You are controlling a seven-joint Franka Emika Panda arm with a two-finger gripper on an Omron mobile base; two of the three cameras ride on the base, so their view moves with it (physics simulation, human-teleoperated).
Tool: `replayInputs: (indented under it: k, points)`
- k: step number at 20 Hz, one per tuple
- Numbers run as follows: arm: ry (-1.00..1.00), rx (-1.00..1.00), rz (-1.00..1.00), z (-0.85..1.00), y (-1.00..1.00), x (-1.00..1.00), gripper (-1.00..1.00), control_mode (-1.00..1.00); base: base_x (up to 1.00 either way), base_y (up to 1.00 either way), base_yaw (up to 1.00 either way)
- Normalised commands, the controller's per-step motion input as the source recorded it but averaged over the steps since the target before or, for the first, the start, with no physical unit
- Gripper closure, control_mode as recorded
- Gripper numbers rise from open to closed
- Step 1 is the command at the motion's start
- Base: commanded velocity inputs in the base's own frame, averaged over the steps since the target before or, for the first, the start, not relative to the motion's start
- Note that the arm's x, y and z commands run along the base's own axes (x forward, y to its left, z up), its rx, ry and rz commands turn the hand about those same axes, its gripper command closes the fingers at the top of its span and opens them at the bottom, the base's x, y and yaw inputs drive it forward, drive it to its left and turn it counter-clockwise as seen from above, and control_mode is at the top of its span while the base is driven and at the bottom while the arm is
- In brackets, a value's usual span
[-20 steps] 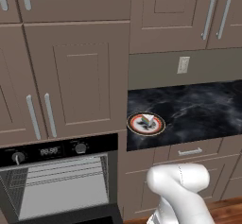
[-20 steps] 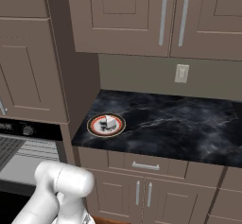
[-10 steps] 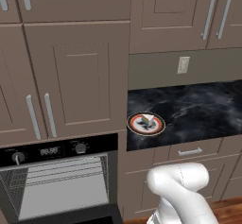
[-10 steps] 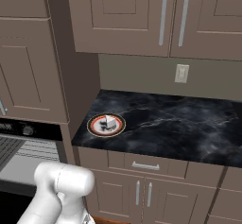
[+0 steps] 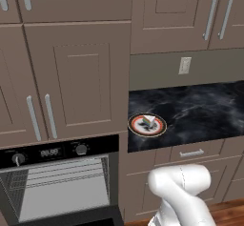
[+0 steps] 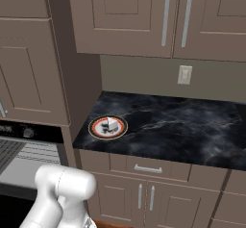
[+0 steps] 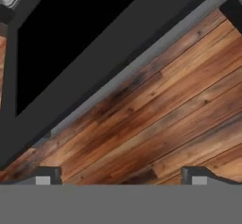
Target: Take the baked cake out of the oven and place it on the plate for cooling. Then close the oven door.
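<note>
On the black marble counter sits the plate (image 5: 147, 125) (image 6: 108, 127), and the small pale wedge of baked cake (image 5: 150, 121) (image 6: 111, 123) rests on its centre. Left of the counter, the oven (image 5: 47, 152) (image 6: 24, 132) stands open, showing its light grey racks. The oven door (image 7: 85, 34) hangs folded down, a black panel crossing the upper left of the hand view. My gripper (image 7: 122, 178) is low, just off the door's outer edge and over the wooden floor. It is open, with nothing between its fingertips (image 7: 47, 176).
Brown cabinet doors with silver handles (image 5: 76, 77) rise above the oven and over the counter. A drawer (image 6: 148, 168) and more cabinets sit under the counter. A wall outlet (image 5: 184, 65) is on the backsplash. Wooden floor (image 7: 179, 105) lies below the hand.
</note>
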Motion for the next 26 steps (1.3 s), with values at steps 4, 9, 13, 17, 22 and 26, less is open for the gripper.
replayInputs:
  k: [4, 9, 13, 17, 22, 26]
  points:
    - [-0.11, 0.00, -0.07, -0.37, 0.00, 0.09, -1.00, -1.00, 0.00, 0.00, 0.00]
    - [-0.17, 0.00, -0.03, -0.42, 0.00, 0.05, -1.00, -1.00, 0.00, 0.00, 0.00]
    - [-0.18, 0.00, -0.01, -0.47, 0.00, 0.11, -1.00, -1.00, 0.00, 0.00, 0.00]
    - [-0.23, 0.00, -0.03, -0.40, 0.00, 0.22, -1.00, -1.00, 0.00, 0.00, 0.00]
    - [-0.24, 0.00, -0.02, -0.32, 0.00, 0.33, -1.00, -1.00, 0.00, 0.00, 0.00]
    - [-0.25, 0.00, -0.01, -0.29, 0.00, 0.39, -1.00, -1.00, 0.00, 0.00, 0.00]
